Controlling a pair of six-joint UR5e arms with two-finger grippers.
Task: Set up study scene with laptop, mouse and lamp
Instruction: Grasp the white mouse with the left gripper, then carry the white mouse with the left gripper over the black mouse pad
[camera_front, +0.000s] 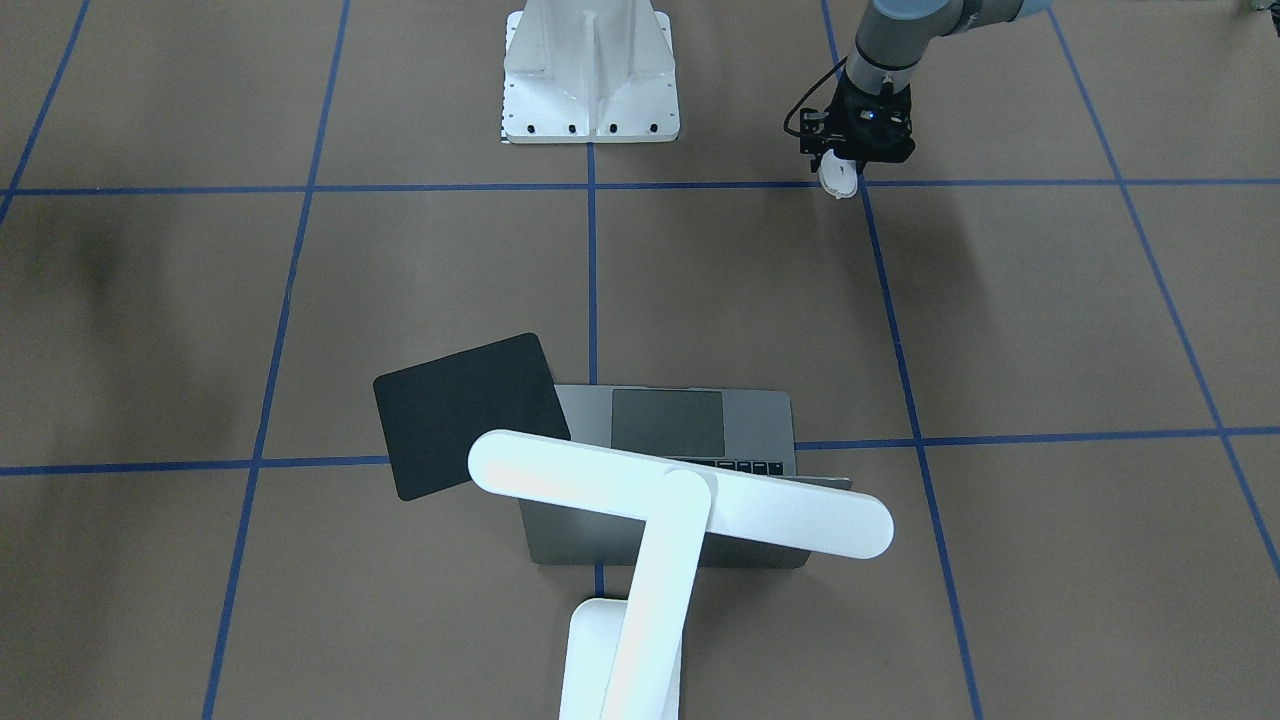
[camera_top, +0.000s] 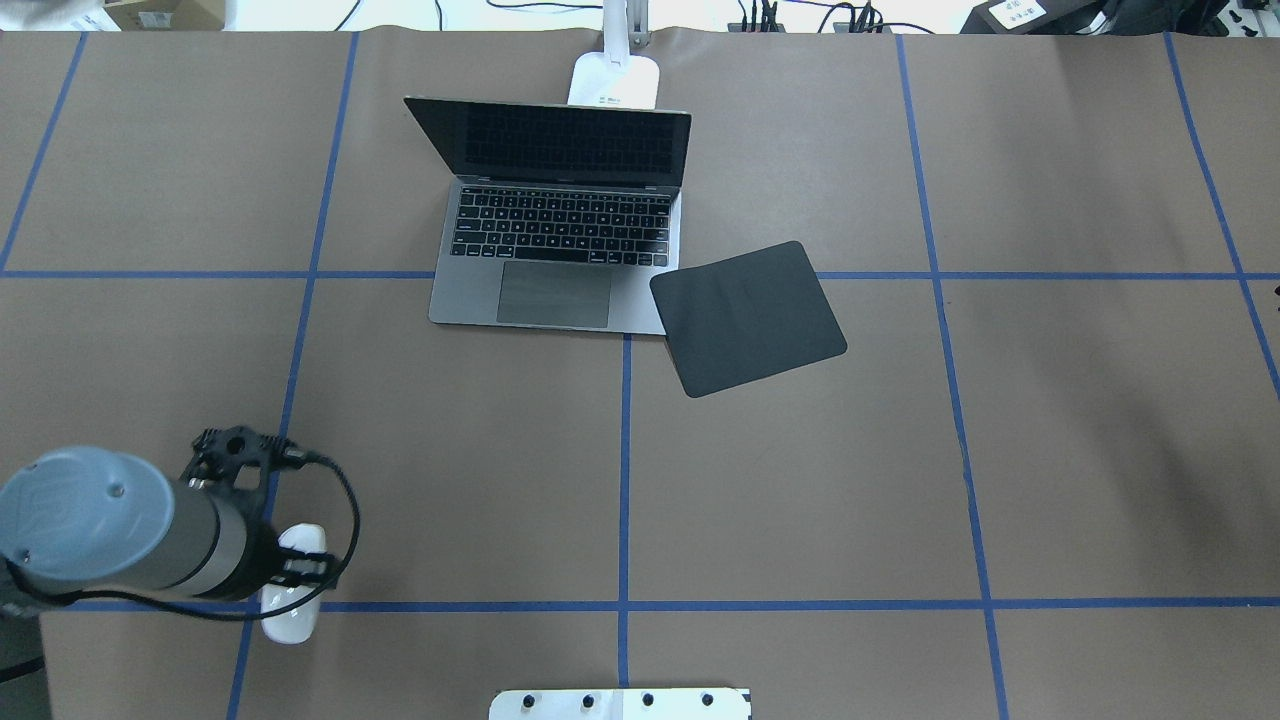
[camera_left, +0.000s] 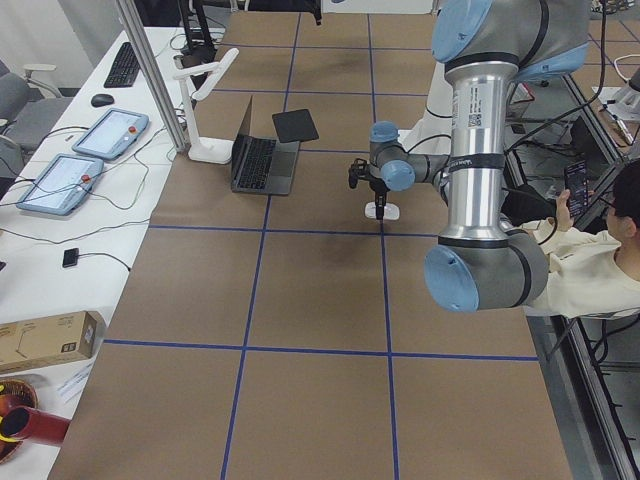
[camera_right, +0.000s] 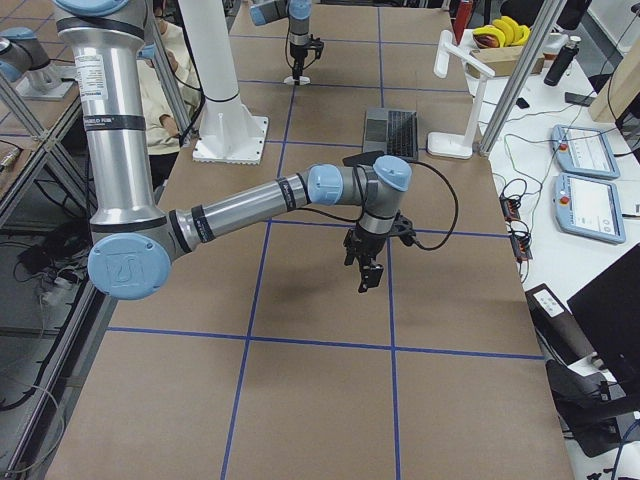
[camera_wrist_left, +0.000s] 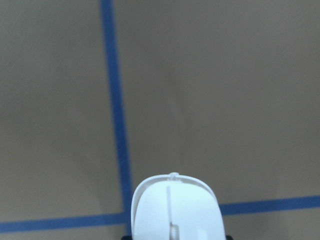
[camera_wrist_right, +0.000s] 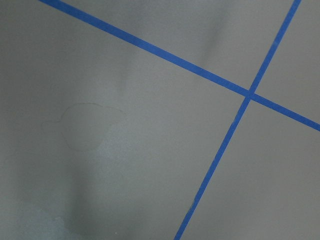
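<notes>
The white mouse (camera_top: 290, 600) lies lengthways between the fingers of my left gripper (camera_top: 298, 570), near the table's near left, over a blue tape crossing. The gripper is shut on it. The mouse fills the bottom of the left wrist view (camera_wrist_left: 175, 210). I cannot tell whether it touches the table. The grey laptop (camera_top: 560, 250) stands open at the far middle. The white lamp (camera_front: 680, 495) stands behind it, its bar head behind the screen. My right gripper (camera_right: 368, 275) shows only in the exterior right view, low over bare table; it is open.
A thin black square mat (camera_top: 748, 318) lies by the laptop's near right corner and overlaps it. The white bolted pedestal (camera_front: 590, 75) stands at the robot's edge of the table. Blue tape lines (camera_wrist_right: 220, 150) divide the brown table top.
</notes>
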